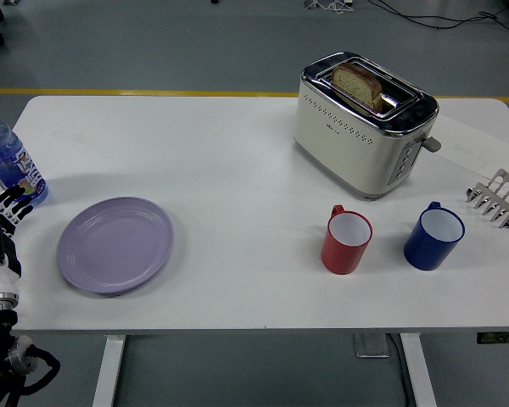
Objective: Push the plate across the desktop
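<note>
A lilac plate (114,244) lies flat on the white table (237,161) at the front left. My left hand (7,208) comes in at the left edge, a short way left of the plate and apart from it. Its fingers are spread and hold nothing. The right arm is out of view.
A water bottle (7,161) stands at the left edge, just behind my left hand. A cream toaster (360,127) with a slice of bread stands at the back right. A red mug (346,241), a blue mug (433,236) and a metal rack (497,199) stand on the right.
</note>
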Available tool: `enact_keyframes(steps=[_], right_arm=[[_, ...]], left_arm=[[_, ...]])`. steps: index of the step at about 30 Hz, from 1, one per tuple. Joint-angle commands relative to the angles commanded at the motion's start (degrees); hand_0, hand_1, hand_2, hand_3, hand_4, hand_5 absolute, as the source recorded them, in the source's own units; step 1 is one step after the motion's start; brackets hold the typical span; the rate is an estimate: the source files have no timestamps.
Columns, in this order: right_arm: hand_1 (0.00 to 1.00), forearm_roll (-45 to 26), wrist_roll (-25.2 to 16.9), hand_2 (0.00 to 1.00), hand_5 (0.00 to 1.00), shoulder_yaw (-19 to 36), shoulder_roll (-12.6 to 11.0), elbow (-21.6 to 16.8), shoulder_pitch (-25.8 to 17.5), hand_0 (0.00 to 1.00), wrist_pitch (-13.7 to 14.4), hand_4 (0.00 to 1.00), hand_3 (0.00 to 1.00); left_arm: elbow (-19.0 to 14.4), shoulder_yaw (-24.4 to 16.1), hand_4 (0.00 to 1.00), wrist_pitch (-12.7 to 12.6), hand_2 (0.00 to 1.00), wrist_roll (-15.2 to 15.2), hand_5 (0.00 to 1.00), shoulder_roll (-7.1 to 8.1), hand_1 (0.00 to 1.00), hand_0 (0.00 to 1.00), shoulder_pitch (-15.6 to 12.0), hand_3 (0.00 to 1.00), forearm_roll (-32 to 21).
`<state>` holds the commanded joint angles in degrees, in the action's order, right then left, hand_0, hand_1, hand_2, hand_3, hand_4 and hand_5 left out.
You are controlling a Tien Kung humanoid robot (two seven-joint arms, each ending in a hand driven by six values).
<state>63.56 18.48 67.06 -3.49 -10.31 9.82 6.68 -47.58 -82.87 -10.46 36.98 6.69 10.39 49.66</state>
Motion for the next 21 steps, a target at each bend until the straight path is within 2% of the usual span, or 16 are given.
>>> enact_keyframes(steps=[17,21], right_arm=[[0.502,-0.5,0.03,0.617,0.204,-0.52,0.01,0.0,0.44,0.531,0.05,0.251,0.553],[0.502,-0.68,-0.01,0.617,0.204,-0.72,-0.04,0.0,0.52,0.531,0.03,0.251,0.553]], left_arm=[[1.85,3.58,0.539,-1.48,0.782,0.0,0.998,-0.8,0.776,0.746,0.9,0.683,-1.22],[1.99,5.39,0.527,-2.25,0.788,0.0,0.998,-1.09,0.777,0.749,1.01,0.681,-3.42]])
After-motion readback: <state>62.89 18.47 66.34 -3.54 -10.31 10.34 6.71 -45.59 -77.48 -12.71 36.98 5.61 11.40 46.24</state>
